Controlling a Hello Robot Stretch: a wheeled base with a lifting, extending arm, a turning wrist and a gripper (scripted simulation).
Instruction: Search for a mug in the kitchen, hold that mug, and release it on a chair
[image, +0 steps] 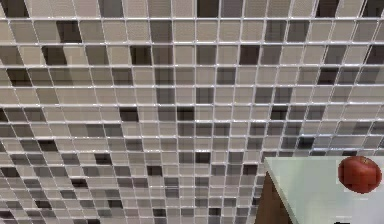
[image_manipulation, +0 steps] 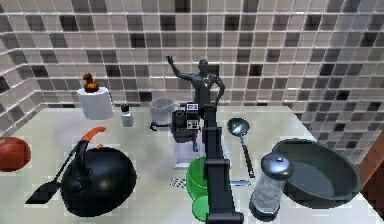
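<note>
- Nearest on the counter: a black kettle with a red handle, and a black spatula just beside it on the arm side view's left.
- At the same depth on the view's right stands a clear grinder with a dark cap. A wide dark pan lies just beside it.
- The arm rises from the bottom edge, passing over a green object that I cannot identify.
- A red round fruit sits at the counter's left edge; the forward view shows it on the counter's corner against the tiles.
- Mid-counter: a dark ladle lies right of the arm's far end.
- The jaws sit at the arm's far end, left of the white marker squares. Whether they are apart or together cannot be told, nor whether they hold anything.
- The mug, pale grey and upright, stands on the counter near the jaws, up and to their left in the picture. Contact cannot be judged.
- A small shaker and a paper towel roll stand left of the mug.
- Farthest: a dark statue with one arm raised, before the tiled wall.
</note>
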